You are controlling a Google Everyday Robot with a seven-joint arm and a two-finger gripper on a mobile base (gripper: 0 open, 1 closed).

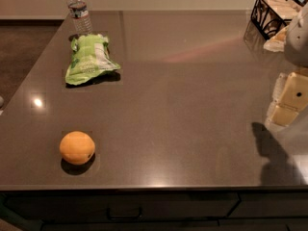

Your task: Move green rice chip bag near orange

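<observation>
The chip bag (90,59) lay at the far left of the dark counter (192,105), just in front of a water bottle (79,11). The orange (77,147) sat near the front left edge, well apart from the bag. The gripper (287,102) hung over the counter's right side, far from both; it was open

Green bag (90,59) crumpled back-left; orange (77,147) front-left; gripper (285,104) right.
</observation>
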